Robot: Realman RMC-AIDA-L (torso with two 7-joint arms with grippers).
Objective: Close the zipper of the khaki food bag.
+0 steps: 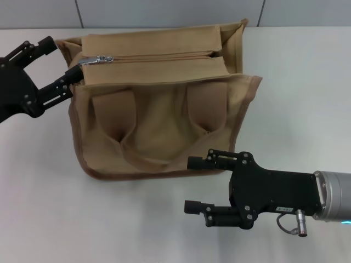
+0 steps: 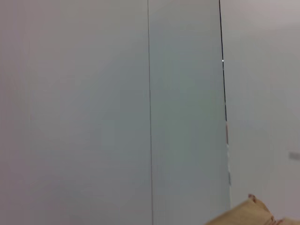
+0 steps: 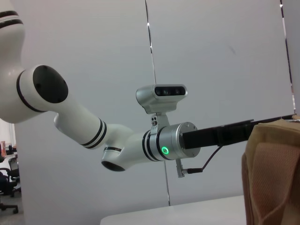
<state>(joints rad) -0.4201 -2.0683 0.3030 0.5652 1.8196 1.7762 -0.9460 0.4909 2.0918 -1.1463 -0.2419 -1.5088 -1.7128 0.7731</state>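
The khaki food bag [image 1: 159,126] lies on the white table, with its top flap toward the far side. The zipper [image 1: 159,55] runs along the flap, and its silver pull tab [image 1: 100,58] is at the bag's left end. The zipper line looks joined up to a small dark gap at the right end. My left gripper [image 1: 64,59] is open at the bag's left end, its fingertips [image 1: 75,73] close to the end wall beside the pull tab. My right gripper [image 1: 190,184] is open and empty on the near side of the bag. The bag also shows in the right wrist view [image 3: 274,178] and in the left wrist view [image 2: 251,214].
The white table [image 1: 38,208] stretches around the bag. A grey panelled wall [image 1: 164,12] stands behind it. The right wrist view shows my left arm [image 3: 117,145] reaching toward the bag.
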